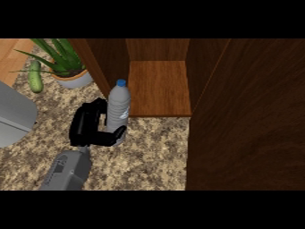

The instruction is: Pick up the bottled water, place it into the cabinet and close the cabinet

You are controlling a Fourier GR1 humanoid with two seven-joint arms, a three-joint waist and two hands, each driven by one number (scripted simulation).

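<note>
A clear water bottle with a blue cap stands upright just in front of the open cabinet's left front corner. My left hand is to its left, with the fingers behind the bottle and the thumb curled round its base. The thumb hides the bottle's bottom, so I cannot tell whether it rests on the counter. The cabinet's wooden shelf is bare. Its dark door stands open at the right. My right hand is out of view.
A potted green plant and a cucumber sit at the back left. A large grey rounded object fills the left edge. The speckled counter spreads in front of the cabinet.
</note>
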